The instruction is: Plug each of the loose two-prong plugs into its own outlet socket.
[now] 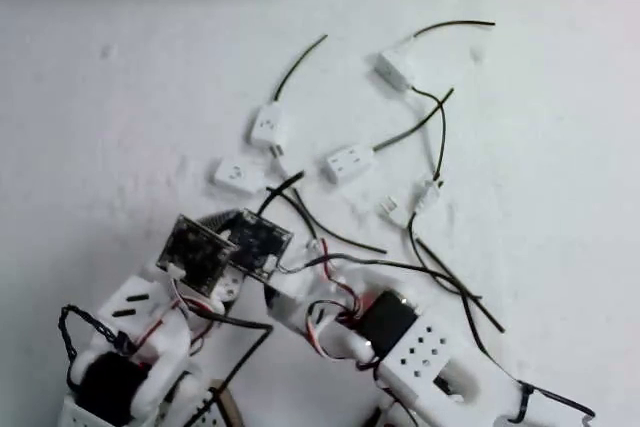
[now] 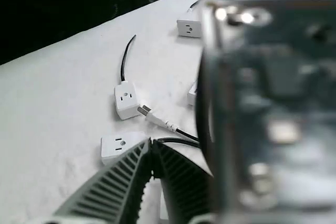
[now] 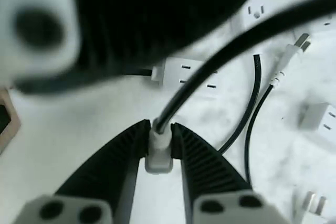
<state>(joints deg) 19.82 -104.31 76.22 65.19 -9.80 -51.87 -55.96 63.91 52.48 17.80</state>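
Gripping a white plug (image 3: pixel 157 153) by its body, the right pincer (image 3: pixel 157 129) has both jaws pressed against the plug's sides, and the black cord (image 3: pixel 210 77) runs out past the tips. The prongs are hidden, so the first care is to learn which way they face before any push.

The likeliest target is the double outlet (image 3: pixel 194 77), which lies flat on the table (image 1: pixel 120 97) just beyond the pincer's tips with its slots facing up. To do this well, I would turn the wrist until the prongs point squarely at one pair of slots. Then I would press straight along their length, not at a slant. A tilted entry would probably skid the light outlet across the table. The cord may also twist the plug in the grip, so the hold should be firm.

The left pincer (image 2: pixel 151 145) is closed, with its tips just beside a single outlet (image 2: pixel 118 145) and a dark cable (image 2: pixel 181 141). Whether it pinches that cable I cannot tell. It could steady the outlet during the push. Another loose plug (image 3: pixel 291 51) lies near.
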